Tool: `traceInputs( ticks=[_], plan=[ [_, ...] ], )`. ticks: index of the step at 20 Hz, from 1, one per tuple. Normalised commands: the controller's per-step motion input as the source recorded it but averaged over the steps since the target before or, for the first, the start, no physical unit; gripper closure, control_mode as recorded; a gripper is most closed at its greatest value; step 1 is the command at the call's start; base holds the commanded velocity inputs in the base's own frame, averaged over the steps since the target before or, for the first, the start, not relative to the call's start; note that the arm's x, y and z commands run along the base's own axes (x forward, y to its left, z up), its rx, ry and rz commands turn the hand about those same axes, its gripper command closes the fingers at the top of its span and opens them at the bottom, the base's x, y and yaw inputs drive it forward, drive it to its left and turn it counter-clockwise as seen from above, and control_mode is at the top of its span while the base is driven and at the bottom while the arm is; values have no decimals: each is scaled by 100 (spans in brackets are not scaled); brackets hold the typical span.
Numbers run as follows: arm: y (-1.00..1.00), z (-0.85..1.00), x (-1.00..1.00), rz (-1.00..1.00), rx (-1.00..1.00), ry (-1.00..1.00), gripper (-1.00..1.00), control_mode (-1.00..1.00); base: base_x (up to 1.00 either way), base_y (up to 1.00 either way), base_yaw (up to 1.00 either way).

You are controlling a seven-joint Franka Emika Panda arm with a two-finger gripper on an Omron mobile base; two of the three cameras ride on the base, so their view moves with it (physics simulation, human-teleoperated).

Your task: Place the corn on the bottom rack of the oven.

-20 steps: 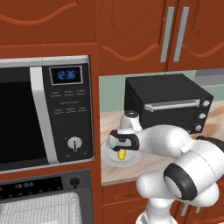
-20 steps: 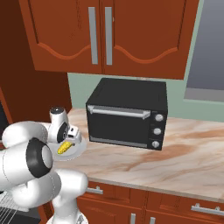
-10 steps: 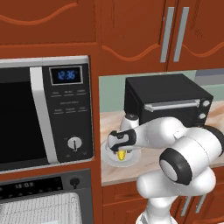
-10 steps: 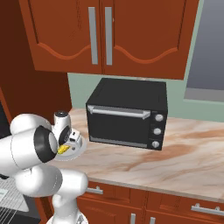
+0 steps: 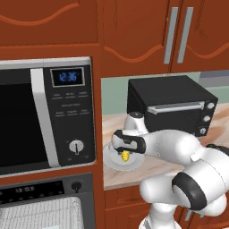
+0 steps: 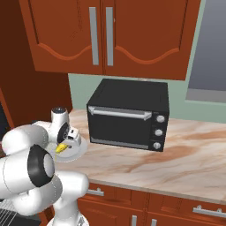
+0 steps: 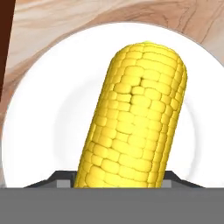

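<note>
One microwave (image 5: 44,112), left of the claw, read 12:36 on its blue clock; one oven (image 5: 42,203) sat below-left. One black toaster oven (image 6: 128,114) stood beyond. One white plate (image 7: 39,109) lay under the claw (image 5: 126,155), which was clenched around the single corn (image 7: 135,118).

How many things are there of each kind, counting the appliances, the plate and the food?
Appliances: 3 (microwave, toaster oven, oven)
Plates: 1 (white plate)
Food: 1 (corn)
Total: 5
</note>
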Motion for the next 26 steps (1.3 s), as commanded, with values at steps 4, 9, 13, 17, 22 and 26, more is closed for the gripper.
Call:
traceInputs(
  ticks=[4,9,13,17,22,26],
  plan=[
    [0,98,-62,-3,0,-4,100,-100,0,0,0],
    [9,100,-86,-1,-6,-10,100,-100,0,0,0],
    [28,97,-99,0,-10,-14,100,-100,0,0,0],
    [38,72,-100,0,-9,-24,100,-100,0,0,0],
    [74,34,-100,0,-9,-16,100,-100,0,0,0],
    [100,-14,-79,24,-4,-6,100,-100,0,0,0]
  ],
)
